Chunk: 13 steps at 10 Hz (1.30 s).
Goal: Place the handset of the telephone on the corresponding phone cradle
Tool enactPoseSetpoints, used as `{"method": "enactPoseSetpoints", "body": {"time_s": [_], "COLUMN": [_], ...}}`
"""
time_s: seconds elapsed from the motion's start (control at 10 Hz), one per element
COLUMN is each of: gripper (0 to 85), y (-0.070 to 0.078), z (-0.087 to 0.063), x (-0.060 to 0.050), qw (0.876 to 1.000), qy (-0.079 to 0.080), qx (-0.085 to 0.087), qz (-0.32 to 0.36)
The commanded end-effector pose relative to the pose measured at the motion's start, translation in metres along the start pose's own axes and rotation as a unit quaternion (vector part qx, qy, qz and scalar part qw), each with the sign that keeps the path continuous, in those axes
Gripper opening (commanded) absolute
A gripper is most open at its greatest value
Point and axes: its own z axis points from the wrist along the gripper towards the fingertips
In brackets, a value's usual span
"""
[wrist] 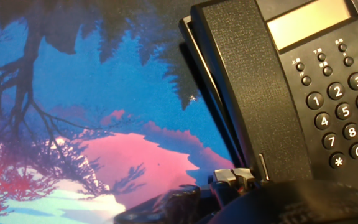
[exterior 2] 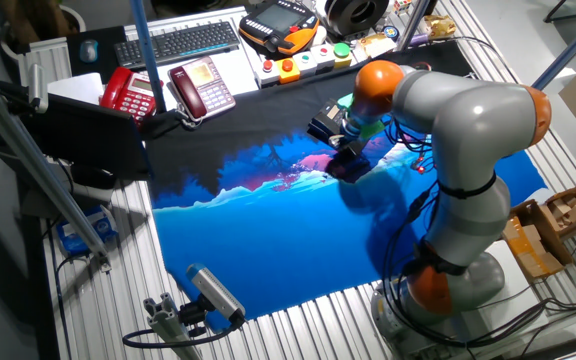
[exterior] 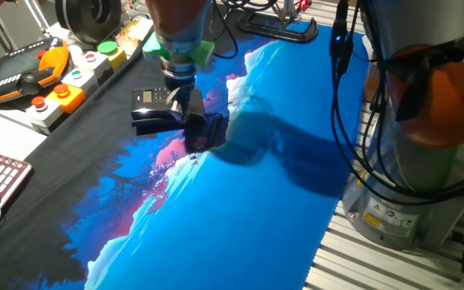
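While my gripper (exterior: 190,113) is shut on nothing and hangs at about four o'clock of the telephone (exterior: 153,109), I judge it poised to swing onto the cradle (wrist: 253,93). Only the hand view shows that strip covered by the handset beside the keypad (wrist: 337,102).
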Motion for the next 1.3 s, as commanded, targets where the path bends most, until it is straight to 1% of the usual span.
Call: {"method": "enactPoseSetpoints", "body": {"time_s": [0.0,0.1,0.2,0.3,0.4,0.7,0.8,0.9,1.0,1.2], "gripper": [0.7,0.7,0.7,0.7,0.7,0.7,0.7,0.7,0.7,0.7], "y": [0.000,0.000,-0.001,0.000,0.000,0.001,0.002,0.005,0.007,0.009], "z": [0.000,0.000,-0.002,-0.003,-0.003,-0.002,-0.003,-0.006,-0.011,-0.016], "x": [-0.001,-0.002,-0.003,-0.004,-0.005,-0.005,-0.004,-0.002,0.000,0.002], "qw": [1.000,1.000,1.000,1.000,1.000,1.000,1.000,0.999,0.999,0.998], "qy": [-0.001,-0.001,-0.001,0.002,0.005,0.008,0.014,0.019,0.022,0.025], "qx": [0.000,0.001,0.005,0.005,-0.001,-0.002,-0.011,-0.017,-0.026,-0.026], "qz": [-0.001,-0.003,-0.004,0.000,0.009,0.010,0.020,0.029,0.038,0.042]}}
